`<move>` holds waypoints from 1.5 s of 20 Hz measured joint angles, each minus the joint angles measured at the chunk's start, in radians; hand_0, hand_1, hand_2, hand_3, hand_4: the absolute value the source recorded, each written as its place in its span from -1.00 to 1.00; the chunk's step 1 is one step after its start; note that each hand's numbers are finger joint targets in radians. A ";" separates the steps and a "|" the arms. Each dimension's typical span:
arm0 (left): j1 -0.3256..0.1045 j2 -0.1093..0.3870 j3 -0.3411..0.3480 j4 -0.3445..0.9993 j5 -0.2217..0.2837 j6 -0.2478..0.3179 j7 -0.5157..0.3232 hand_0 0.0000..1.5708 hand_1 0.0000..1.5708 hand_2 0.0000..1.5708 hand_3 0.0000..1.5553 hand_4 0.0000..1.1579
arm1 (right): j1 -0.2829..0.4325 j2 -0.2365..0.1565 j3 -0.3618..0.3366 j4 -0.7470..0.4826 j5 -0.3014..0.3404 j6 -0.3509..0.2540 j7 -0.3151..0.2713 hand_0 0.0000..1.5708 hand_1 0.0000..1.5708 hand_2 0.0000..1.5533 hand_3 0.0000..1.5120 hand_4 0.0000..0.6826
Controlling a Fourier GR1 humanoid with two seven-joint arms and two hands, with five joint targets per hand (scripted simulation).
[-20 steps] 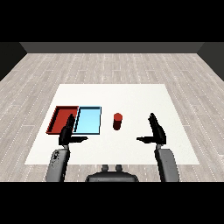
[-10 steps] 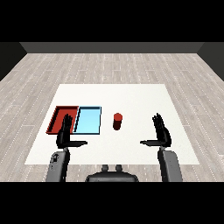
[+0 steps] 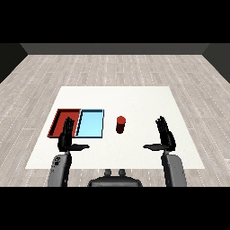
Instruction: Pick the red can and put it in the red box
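The red can (image 3: 121, 124) stands upright on the white table (image 3: 134, 101), just right of the light blue tray (image 3: 90, 123). The red tray (image 3: 60, 118) lies left of the blue one, side by side with it. My right hand (image 3: 165, 136) is raised to the right of the can and nearer to me, well apart from it, fingers straight and thumb pointing inward. My left hand (image 3: 67, 136) hovers in front of the near edge of the two trays, fingers straight too. Neither hand holds anything.
Grey wood floor surrounds the table. Bare white tabletop stretches behind the can and to the right as far as the table's right edge (image 3: 185, 121).
The right hand has drifted slightly right and back toward me, its fingers straightening up. The left hand has drifted slightly left and back toward me too. The can and both trays stay where they were.
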 measured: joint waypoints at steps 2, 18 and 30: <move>0.009 0.006 0.008 -0.006 0.005 -0.008 -0.006 -1.00 -1.00 -1.00 -1.00 -1.00 | -0.002 0.000 -0.006 0.003 -0.010 0.009 0.008 -1.00 -1.00 -1.00 -1.00 -1.00; 0.010 -0.017 -0.002 -0.032 -0.012 0.010 0.004 -1.00 -1.00 -1.00 -1.00 -1.00 | -0.156 0.054 0.019 0.148 -0.027 -0.017 0.071 -1.00 -1.00 -1.00 -1.00 -1.00; 0.018 -0.011 0.015 -0.024 0.001 -0.007 -0.017 -1.00 -1.00 -1.00 -1.00 -1.00 | -0.230 0.104 0.098 0.304 -0.039 -0.066 0.013 -1.00 -1.00 -1.00 -1.00 -1.00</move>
